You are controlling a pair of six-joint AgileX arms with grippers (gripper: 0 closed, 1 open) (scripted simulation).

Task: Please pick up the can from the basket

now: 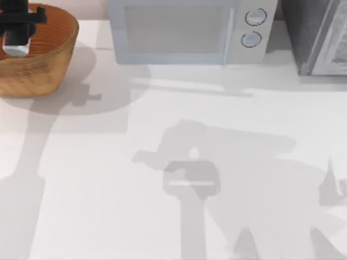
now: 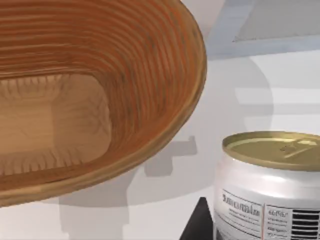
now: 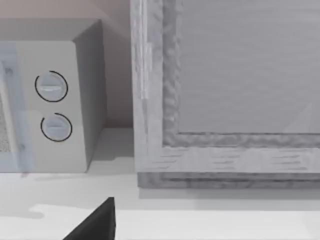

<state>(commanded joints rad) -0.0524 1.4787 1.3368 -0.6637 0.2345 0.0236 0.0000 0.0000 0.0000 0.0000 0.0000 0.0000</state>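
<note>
Gripping one can, left tool above one basket.

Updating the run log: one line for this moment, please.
left gripper: above basket, shut on can | can: lifted | right arm: parked

The left gripper is matte black. From above it appears as a blocky body with a crossbar-like section and squared edges. No cables, screws or markings can be made out on it. In the left wrist view, a black finger appears as a dark, pointed wedge with flat faces. In the right wrist view, a black finger of the right gripper shows as a similar flat, angular wedge with a straight vertical edge.
</note>
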